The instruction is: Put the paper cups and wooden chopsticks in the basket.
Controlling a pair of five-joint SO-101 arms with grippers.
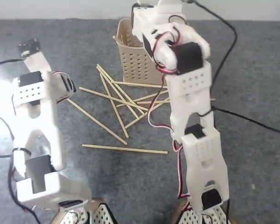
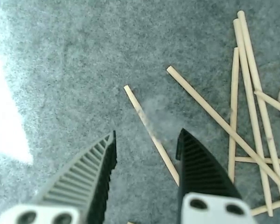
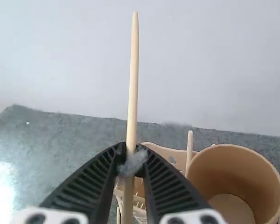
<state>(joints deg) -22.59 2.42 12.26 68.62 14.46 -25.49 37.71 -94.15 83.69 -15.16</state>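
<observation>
My right gripper is shut on a wooden chopstick, held upright above the tan slatted basket. Inside the basket stand a paper cup and another chopstick. Several chopsticks lie crossed on the grey carpet in front of the basket. My left gripper hangs open just above the carpet, with the end of one loose chopstick lying between its fingers, untouched. In the high view this gripper is at the left edge of the pile.
One chopstick lies alone, nearer the arm bases. Black cables run across the carpet to the right of the right arm. There is open carpet left of the pile and between the two arms.
</observation>
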